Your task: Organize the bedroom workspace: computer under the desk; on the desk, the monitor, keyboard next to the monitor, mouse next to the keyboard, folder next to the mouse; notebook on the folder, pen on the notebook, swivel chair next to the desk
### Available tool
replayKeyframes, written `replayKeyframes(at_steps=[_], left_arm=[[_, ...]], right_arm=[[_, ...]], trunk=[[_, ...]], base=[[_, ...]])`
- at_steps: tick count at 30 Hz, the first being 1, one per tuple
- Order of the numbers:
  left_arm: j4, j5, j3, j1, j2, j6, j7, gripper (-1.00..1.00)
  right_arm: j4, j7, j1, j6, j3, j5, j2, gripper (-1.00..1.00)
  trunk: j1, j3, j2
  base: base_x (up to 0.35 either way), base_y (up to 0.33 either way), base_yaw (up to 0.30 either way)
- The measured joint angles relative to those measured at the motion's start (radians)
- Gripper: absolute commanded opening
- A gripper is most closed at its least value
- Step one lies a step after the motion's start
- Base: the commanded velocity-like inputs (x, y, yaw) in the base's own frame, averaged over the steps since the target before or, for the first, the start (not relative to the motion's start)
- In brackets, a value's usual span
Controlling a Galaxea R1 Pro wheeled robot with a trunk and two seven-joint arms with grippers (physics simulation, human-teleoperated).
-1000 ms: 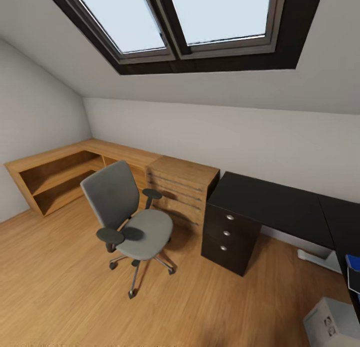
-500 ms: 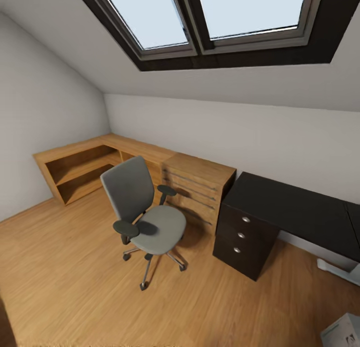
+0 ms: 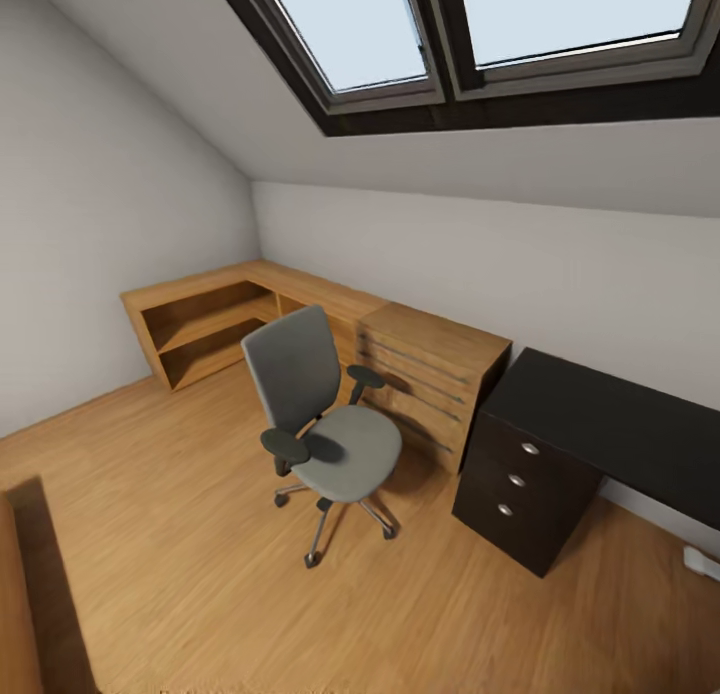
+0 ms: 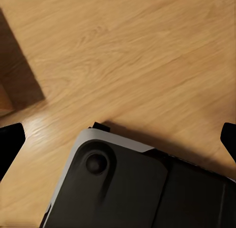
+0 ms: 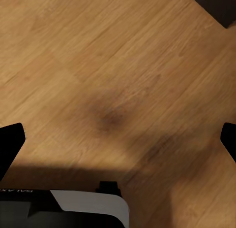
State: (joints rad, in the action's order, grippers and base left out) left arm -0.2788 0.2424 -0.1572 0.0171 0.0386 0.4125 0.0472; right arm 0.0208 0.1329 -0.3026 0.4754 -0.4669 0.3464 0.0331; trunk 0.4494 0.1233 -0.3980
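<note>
Grey swivel chair [image 3: 325, 414] is seen on the wooden floor [image 3: 180, 534], well apart from both widely spread, empty fingers [image 4: 11, 142] [image 5: 11, 139].

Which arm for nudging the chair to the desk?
Left, probably: swivel chair sits left of centre with the desk on its right, so a left-arm push sends it deskward.

Low wooden shelving [image 3: 215, 319] meets wooden drawer chest [image 3: 430, 379].
</note>
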Motion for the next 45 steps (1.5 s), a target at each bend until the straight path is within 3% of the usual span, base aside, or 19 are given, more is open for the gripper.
replayKeyframes(at_steps=[16,31,45], left_arm=[[0.000,0.000,0.001,0.001,0.001,0.000,0.000,1.00],[-0.001,0.000,0.001,0.000,0.001,0.001,0.000,1.00],[0.000,-0.001,0.003,0.001,0.002,0.000,0.001,1.00]], right_arm=[[0.000,0.000,0.014,0.070,0.000,0.001,0.000,1.00],[0.000,0.001,0.019,0.081,0.000,0.001,-0.001,1.00],[0.000,0.000,0.019,0.080,0.000,0.001,-0.002,1.00]], trunk=[[0.000,0.002,0.000],[0.000,0.003,0.000],[-0.001,0.003,0.000]], base=[[0.000,0.000,0.272],[0.002,0.000,0.277],[0.250,-0.006,0.278]])
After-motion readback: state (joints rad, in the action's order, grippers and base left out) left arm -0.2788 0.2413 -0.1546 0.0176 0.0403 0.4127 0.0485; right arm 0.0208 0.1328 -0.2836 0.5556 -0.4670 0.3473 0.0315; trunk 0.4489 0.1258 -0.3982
